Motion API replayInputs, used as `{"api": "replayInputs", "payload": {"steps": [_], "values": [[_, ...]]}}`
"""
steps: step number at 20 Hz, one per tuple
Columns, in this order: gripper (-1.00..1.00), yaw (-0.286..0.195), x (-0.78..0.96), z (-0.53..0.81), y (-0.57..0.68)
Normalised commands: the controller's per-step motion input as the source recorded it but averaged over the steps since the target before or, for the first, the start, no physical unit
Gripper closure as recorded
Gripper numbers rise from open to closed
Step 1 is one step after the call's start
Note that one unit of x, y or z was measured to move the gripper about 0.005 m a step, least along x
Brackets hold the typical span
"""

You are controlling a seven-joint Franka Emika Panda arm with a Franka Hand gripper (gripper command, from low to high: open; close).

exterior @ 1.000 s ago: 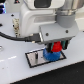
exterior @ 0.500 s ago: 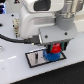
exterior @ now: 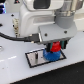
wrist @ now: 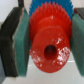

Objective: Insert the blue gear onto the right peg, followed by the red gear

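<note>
While my gripper (wrist: 46, 42) pads clamp the red gear (wrist: 48, 47) across its toothed rim, it looks light, rigid, slick plastic, directly above the blue gear (exterior: 50, 54).

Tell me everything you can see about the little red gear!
The red gear is a small, round, shiny piece that looks like bright red plastic, with pointy teeth around its rim and a round hole in its middle. It sits between the gripper and its teal-padded fingers, which press on both sides. Behind it peeks the toothed blue gear. In the exterior view, the red gear is held just over the blue gear, above the grey plate.
</note>
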Motion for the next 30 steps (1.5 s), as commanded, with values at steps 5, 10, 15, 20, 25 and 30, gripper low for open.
{"api": "replayInputs", "payload": {"steps": [5, 10, 15, 20, 25, 30], "values": [[1.0, 0.0, 0.08, 0.09, -0.05], [1.0, 0.0, 0.18, -0.1, -0.08], [1.0, 0.0, 0.27, 0.2, -0.02], [1.0, 0.0, 0.19, 0.05, -0.03], [1.0, 0.0, 0.04, -0.02, -0.04], [1.0, 0.0, 0.06, -0.04, -0.02]]}}
